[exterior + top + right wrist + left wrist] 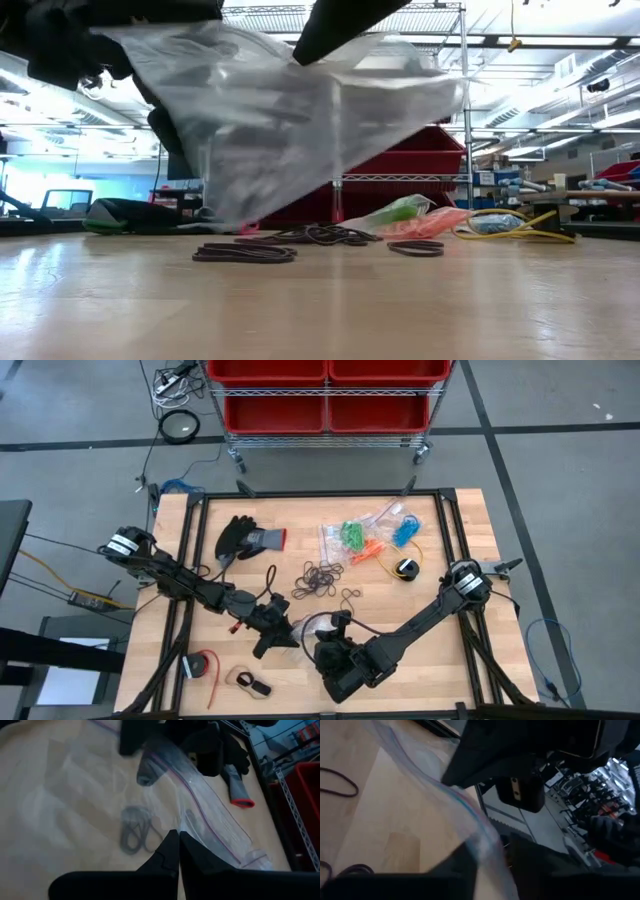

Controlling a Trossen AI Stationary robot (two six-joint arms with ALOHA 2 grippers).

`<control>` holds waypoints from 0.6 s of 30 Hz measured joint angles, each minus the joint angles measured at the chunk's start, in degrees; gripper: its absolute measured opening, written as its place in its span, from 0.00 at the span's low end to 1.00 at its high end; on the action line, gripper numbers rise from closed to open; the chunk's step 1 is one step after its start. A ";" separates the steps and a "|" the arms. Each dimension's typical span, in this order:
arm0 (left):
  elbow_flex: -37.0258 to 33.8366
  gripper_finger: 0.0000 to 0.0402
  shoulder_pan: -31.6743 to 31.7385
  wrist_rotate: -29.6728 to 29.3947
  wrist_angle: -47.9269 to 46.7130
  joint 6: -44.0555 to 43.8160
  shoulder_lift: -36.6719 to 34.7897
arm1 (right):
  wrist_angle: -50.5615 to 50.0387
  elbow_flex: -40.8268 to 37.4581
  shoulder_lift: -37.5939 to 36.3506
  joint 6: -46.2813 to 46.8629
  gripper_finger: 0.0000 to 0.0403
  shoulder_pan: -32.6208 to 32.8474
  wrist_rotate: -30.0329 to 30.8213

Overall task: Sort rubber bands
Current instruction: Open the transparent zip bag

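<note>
Both claws hold the clear bag (300,628) up — right claw (178,836) clamped on its edge, left claw (275,622) closing on the rim — black rubber bands (322,578) just beyond, on the desk (440,660).

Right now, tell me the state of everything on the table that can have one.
clear zip bag: lifted off the table, held between both tools
right tool: shut on the bag's edge
left tool: at the bag's rim
black rubber bands: loose pile on the table
black glove: lying flat
</note>
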 joint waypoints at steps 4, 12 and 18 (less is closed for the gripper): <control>0.00 0.04 0.00 0.31 -0.44 2.37 0.00 | 0.01 0.01 0.00 3.00 0.01 0.50 -0.23; 0.00 0.01 0.00 -1.47 -6.20 5.92 -0.02 | -1.07 0.01 -0.02 10.79 0.13 2.37 -0.98; 5.91 0.01 -0.37 -4.73 -25.13 14.02 -0.42 | -1.95 0.00 -1.46 16.81 0.23 3.71 -2.39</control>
